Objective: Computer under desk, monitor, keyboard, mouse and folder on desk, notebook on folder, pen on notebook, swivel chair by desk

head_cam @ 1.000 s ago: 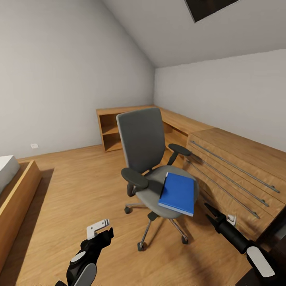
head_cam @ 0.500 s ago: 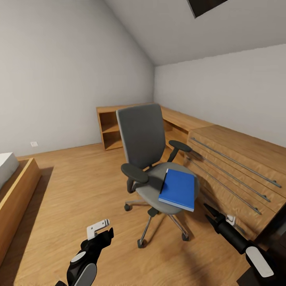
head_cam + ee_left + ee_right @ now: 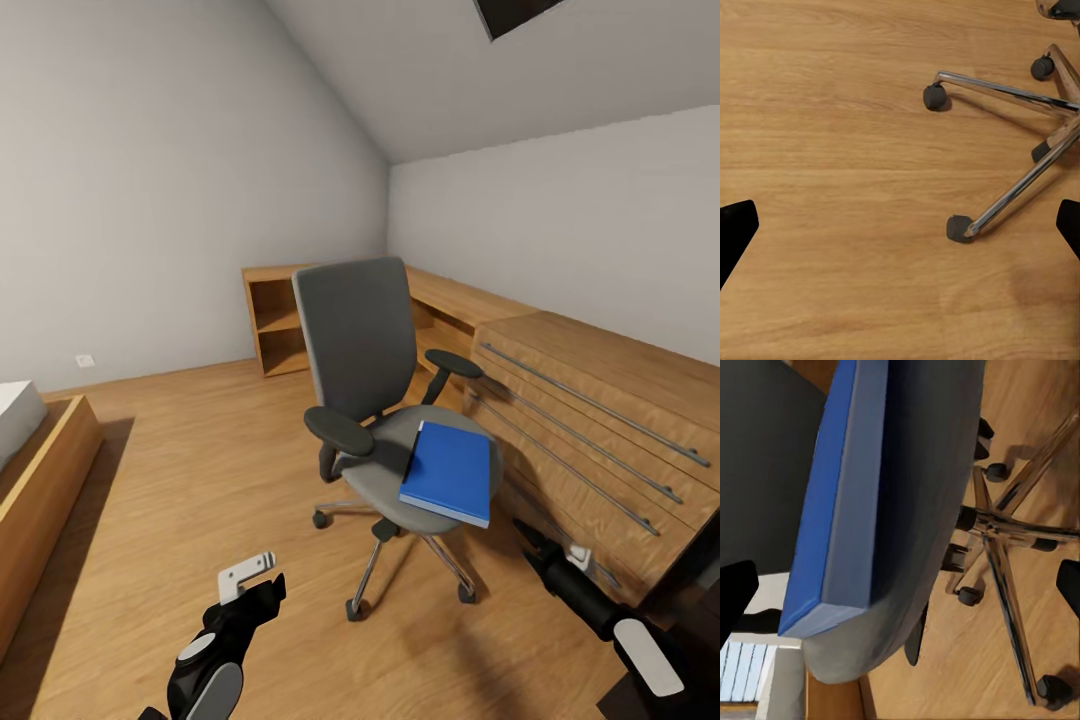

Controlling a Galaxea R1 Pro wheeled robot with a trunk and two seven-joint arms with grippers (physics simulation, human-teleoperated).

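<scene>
bed frame (image 3: 40, 470) of wood sits far left; left gripper (image 3: 250, 582) hangs low over bare wooden floor (image 3: 200, 470), fingers spread apart and empty, likely parked while the other arm works; swivel chair (image 3: 365, 350) stands mid-room with its back to the corner shelf bench (image 3: 275, 320); blue folder (image 3: 450, 472) lies flat on the seat's right part, long axis running from the backrest toward the seat's front edge, one corner overhanging; right gripper (image 3: 528, 537) points at that near edge, fingers apart, seemingly lined up to take it; drawer unit (image 3: 600, 420) stands just beyond.
</scene>
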